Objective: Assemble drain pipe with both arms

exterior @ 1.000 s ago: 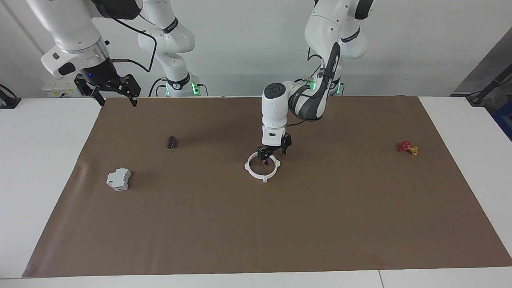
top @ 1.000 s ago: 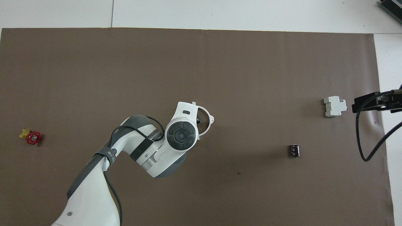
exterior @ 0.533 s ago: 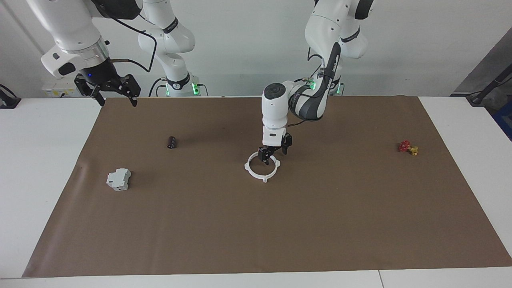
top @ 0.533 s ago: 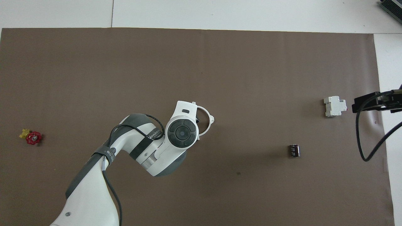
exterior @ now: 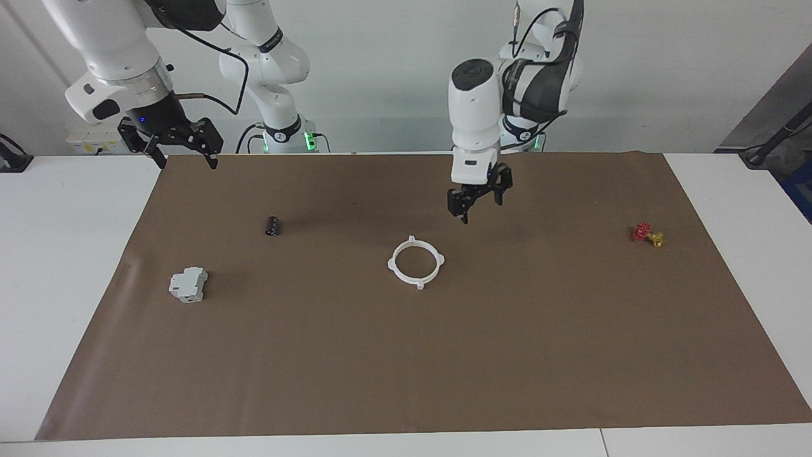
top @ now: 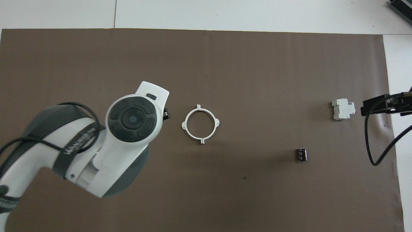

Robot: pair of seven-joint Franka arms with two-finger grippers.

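Observation:
The drain pipe (exterior: 415,261) lies flat on the brown mat (exterior: 406,368) near its middle as one closed white ring with four small tabs; it shows whole in the overhead view (top: 200,123). My left gripper (exterior: 480,204) is open and empty, raised in the air over bare mat beside the ring toward the left arm's end, apart from the ring. In the overhead view its wrist hides the fingers. My right gripper (exterior: 181,145) is open and empty, held high over the mat's edge at the right arm's end, and waits.
A grey-white boxy block (exterior: 188,284) and a small black cylinder (exterior: 273,226) lie toward the right arm's end. A small red-and-yellow valve (exterior: 647,234) lies toward the left arm's end. White table surrounds the mat.
My left gripper has lifted off the ring and drawn back toward the left arm's base, much higher now. The ring stays on the mat. The right arm has not moved.

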